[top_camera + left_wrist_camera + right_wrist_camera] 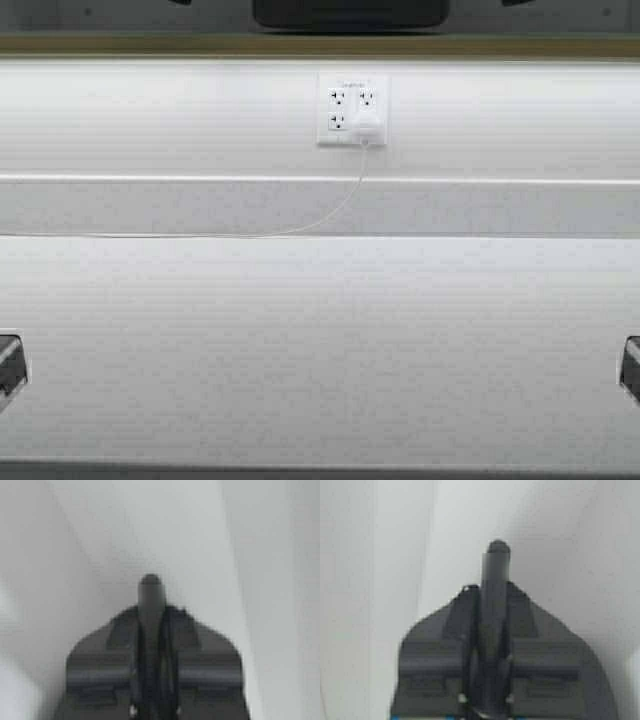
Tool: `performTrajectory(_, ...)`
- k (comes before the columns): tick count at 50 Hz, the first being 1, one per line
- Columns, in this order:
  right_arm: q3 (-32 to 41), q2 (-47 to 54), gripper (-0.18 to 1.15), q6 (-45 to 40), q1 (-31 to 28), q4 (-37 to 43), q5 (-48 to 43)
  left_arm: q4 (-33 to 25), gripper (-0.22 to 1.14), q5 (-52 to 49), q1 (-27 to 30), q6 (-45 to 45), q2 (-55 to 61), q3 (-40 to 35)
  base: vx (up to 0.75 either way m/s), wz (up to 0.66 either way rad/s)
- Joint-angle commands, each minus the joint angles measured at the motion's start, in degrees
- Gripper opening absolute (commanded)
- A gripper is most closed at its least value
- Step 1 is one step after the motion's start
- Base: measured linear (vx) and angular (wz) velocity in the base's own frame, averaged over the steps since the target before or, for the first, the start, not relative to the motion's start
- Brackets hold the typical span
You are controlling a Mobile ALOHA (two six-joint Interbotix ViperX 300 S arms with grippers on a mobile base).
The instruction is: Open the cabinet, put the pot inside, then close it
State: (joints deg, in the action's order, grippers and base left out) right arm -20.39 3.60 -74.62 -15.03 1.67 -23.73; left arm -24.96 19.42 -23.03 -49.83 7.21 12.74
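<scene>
The black pot's lower part shows at the top edge of the high view. Of the cabinet I see only a tan-olive strip (320, 45) along the top of the high view; its doors and handles are out of view. My left arm (8, 365) shows only as a dark corner at the far left edge. My right arm (632, 368) shows the same way at the far right edge. In the left wrist view the left gripper (150, 582) is closed on a dark bar, facing a white surface. In the right wrist view the right gripper (497, 547) is closed on a dark bar too.
A white counter (320, 340) spans the view, backed by a white wall with a socket plate (352, 110). A white plug and thin cord (345, 200) run from it down and left. A dark shape (348, 12) sits at the top edge.
</scene>
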Motion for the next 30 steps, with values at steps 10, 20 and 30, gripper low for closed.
performTrajectory(10,-0.79,2.9,0.07,-0.18,-2.02,-0.35,-9.58,-2.64,0.03,2.2,-2.64,2.64,1.67,0.97,0.02,0.0)
performTrajectory(20,-0.97,3.69,0.37,0.18,-1.58,2.2,-10.81,-3.96,0.12,13.45,-2.64,-0.62,1.85,4.66,0.0,0.0)
performTrajectory(30,-1.41,2.9,1.09,0.18,-0.09,2.72,-14.77,-4.22,0.77,26.63,-2.11,-5.98,1.58,7.82,0.0,0.0)
